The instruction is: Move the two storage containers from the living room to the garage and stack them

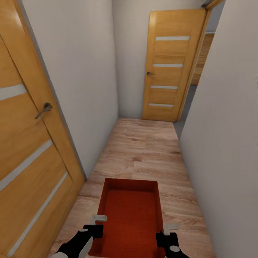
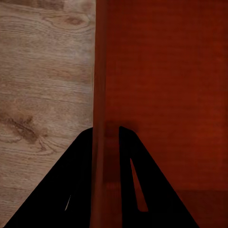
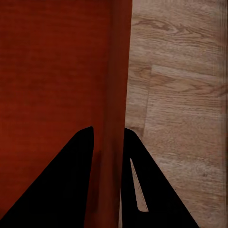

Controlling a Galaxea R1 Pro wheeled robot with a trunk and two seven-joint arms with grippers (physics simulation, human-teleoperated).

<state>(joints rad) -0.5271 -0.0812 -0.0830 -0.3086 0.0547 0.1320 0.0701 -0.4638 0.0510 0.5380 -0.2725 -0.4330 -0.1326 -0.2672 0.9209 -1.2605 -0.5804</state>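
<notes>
1. Orange-wood door with frosted strips [image 1: 28, 143] at 9 o'clock, grey lever handle [image 1: 44, 110] on it.
2. Left gripper [image 2: 105, 142] pinching left wall of orange-red ribbed lidless bin [image 1: 130, 215], one finger each side.
3. Bin at 6 o'clock, held above light wood plank floor [image 1: 143, 150].
4. Right gripper [image 3: 109, 142] pinching bin's right wall.
5. Second strip door [image 1: 168, 64] at 12–1 o'clock, hallway end.

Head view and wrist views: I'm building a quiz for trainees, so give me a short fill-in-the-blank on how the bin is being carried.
1. The storage container is held by ____ grippers.
2. The left gripper is clamped on a thin ____ of the container.
3. Under the right gripper lies a light ____ plank floor.
4. The orange-wood door ahead has ____ frosted strips.

Missing words: both; wall; wood; four
</notes>
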